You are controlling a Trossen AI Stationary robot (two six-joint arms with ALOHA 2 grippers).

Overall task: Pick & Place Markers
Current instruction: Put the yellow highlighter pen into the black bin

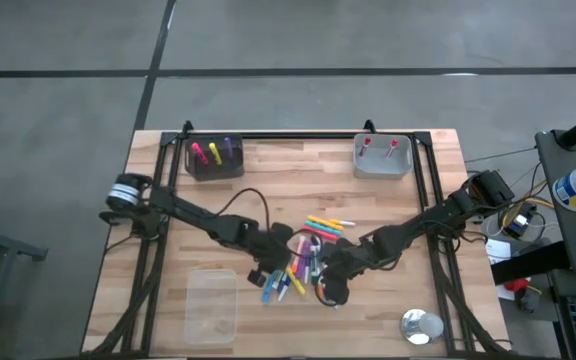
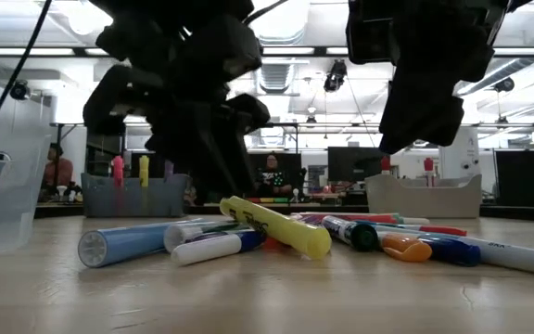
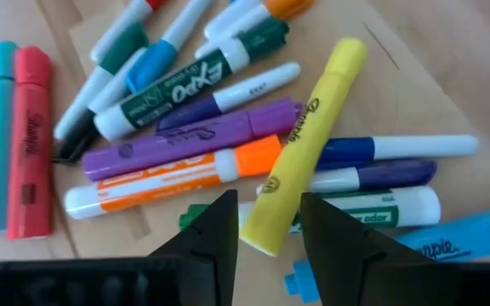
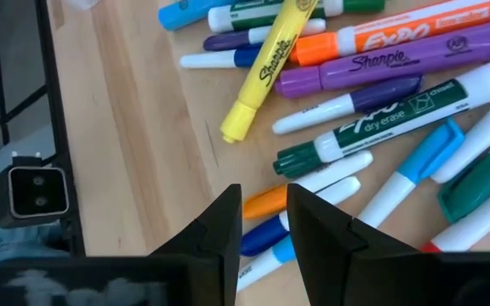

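Your markers (image 1: 303, 262) are lying in a messy pile in the middle of the wooden table (image 1: 298, 185), with a yellow marker (image 3: 304, 153) sitting on top. Your left gripper (image 3: 266, 234) is hanging right over that yellow one, its 2 fingers a little apart around its end but not squeezing it. Your right gripper (image 4: 264, 223) is hanging over the pile's other side, fingers narrow and holding nothing.

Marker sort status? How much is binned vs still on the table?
Done: three markers stand in the dark bin, two in the grey bin. In hand: left gripper is open around the yellow highlighter, not lifted; right gripper holds nothing. Left: most of the pile remains on the table.
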